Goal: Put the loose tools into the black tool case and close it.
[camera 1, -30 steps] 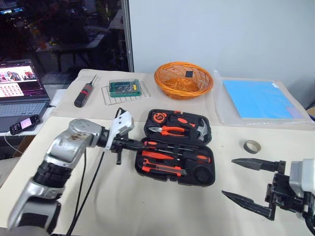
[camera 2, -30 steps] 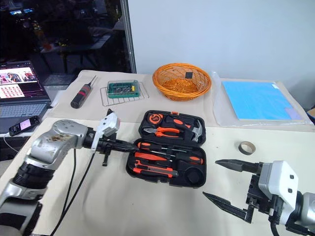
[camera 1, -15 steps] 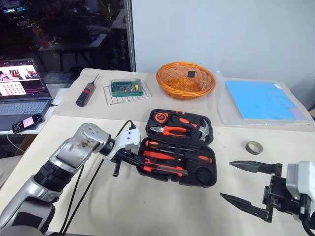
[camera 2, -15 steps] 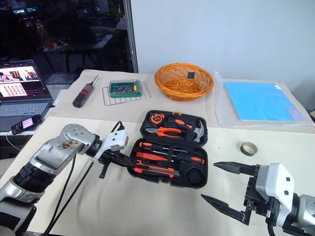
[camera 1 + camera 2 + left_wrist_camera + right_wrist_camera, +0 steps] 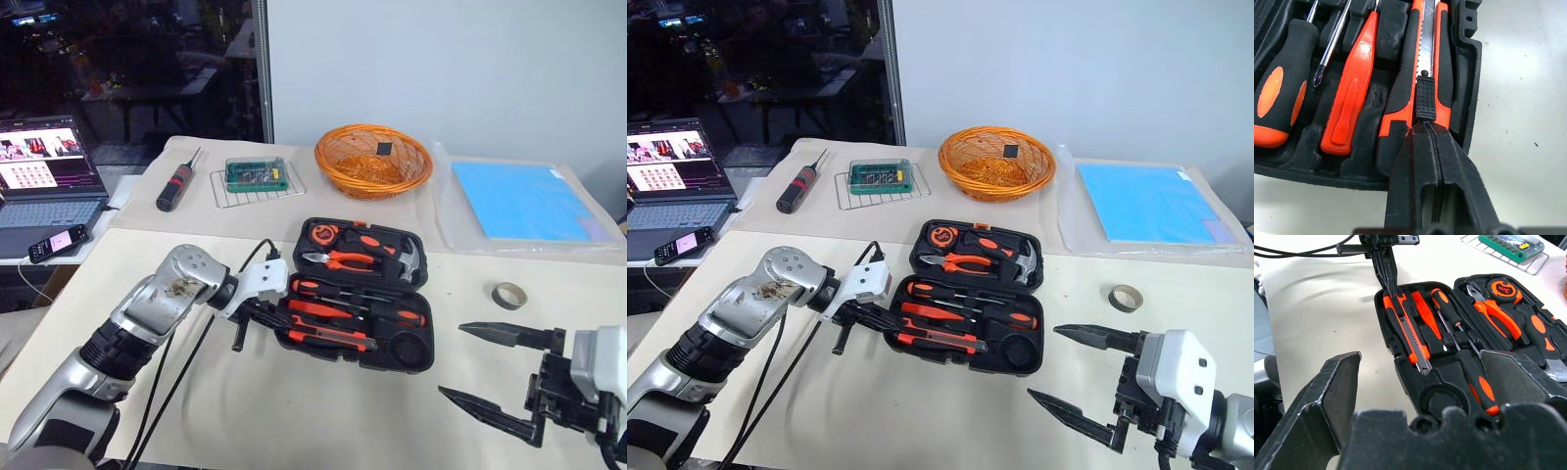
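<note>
The left gripper [image 5: 1426, 128] is pressed fully together, empty, its tip touching the near end of the flat orange-and-black utility knife [image 5: 1420, 63], which lies in the front recess of the black hard-plastic clamshell tool case [image 5: 415, 354]. Just beyond the knife from that gripper, slim screwdrivers with orange-and-black handles [image 5: 355, 296] rest in the same open half. The case lies open on the cream-covered bench [image 5: 294, 411]. The right gripper [image 5: 495, 374] hovers spread wide and empty, the case off to its left and a small roll of tape [image 5: 507, 294] just ahead of it.
</note>
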